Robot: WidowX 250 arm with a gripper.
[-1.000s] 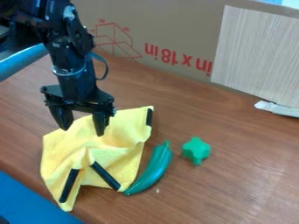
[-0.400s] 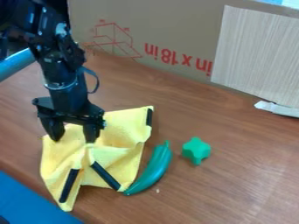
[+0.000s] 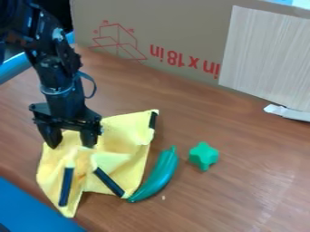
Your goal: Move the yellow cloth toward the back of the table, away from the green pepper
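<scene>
The black gripper [image 3: 70, 146] hangs at the left, its two fingers open and spread apart, with the tips at the upper left part of the yellow cloth [image 3: 124, 154]. The cloth lies wrinkled, with black strips at several of its edges. Along its lower right edge lies a green, curved, banana-like object [image 3: 158, 176], its lower end beside the cloth's corner. A green star-shaped piece [image 3: 204, 156] sits to the right of that, apart from it. Whether the fingertips press into the cloth, I cannot tell.
A cardboard wall [image 3: 163, 27] with red print stands along the back of the wooden table [image 3: 242, 181]. A light striped panel [image 3: 266, 56] leans at the right, a white strip [image 3: 287, 113] at its foot. Blue surfaces show at the lower left and upper left.
The gripper has moved left and lower onto the cloth. The cloth's left side and the left black strip have shifted slightly. The green objects have stayed put.
</scene>
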